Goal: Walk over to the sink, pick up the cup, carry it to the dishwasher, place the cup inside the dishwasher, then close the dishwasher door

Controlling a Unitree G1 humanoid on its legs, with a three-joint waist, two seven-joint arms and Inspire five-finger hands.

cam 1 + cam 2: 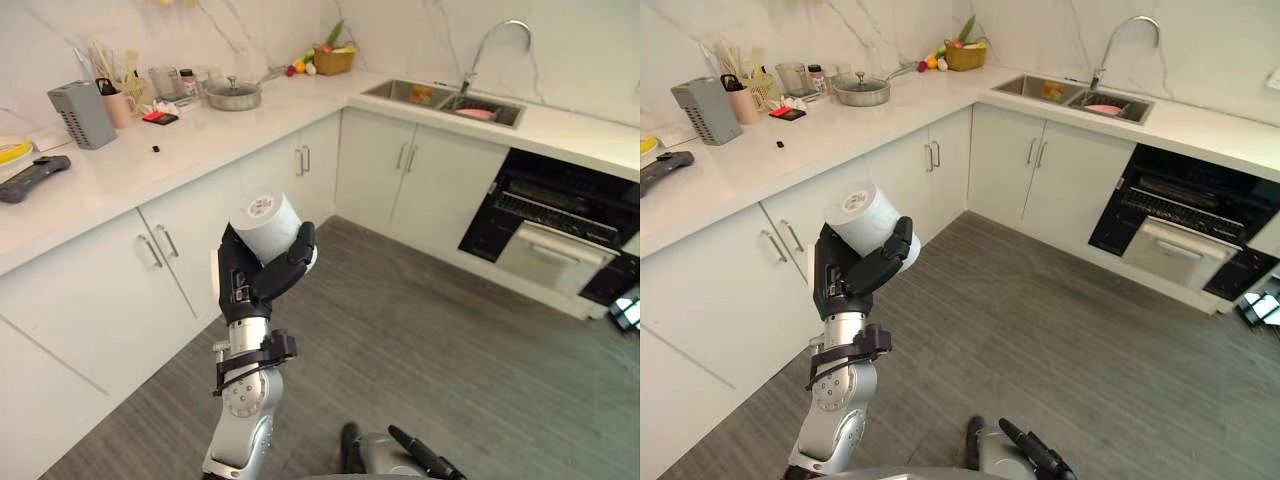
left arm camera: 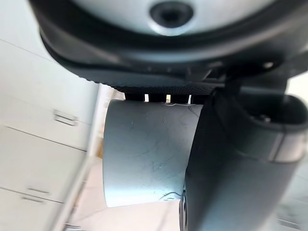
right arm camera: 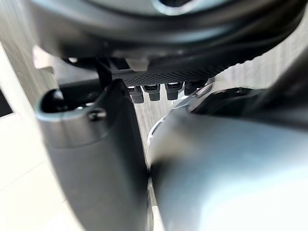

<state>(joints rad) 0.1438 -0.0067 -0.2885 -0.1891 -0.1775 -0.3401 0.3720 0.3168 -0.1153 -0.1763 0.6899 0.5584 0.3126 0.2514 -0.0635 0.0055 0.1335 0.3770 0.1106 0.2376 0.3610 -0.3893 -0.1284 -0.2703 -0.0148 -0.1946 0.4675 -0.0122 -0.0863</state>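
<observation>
Gripping the white cup (image 1: pixel 265 226) in the left hand (image 1: pixel 246 280), with fingers and thumb curled round its side, up before the lower cabinets (image 1: pixel 100 290), well apart from the sink (image 1: pixel 440 98). Tilted on its long axis, one round end turned upward and left.

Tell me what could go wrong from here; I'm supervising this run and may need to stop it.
The cup sits tilted in the left hand, with one end standing clear of the fingers, so it might slip during the walk. The dishwasher is some way off, and its door hangs open and low; the robot could knock it on approach.
</observation>
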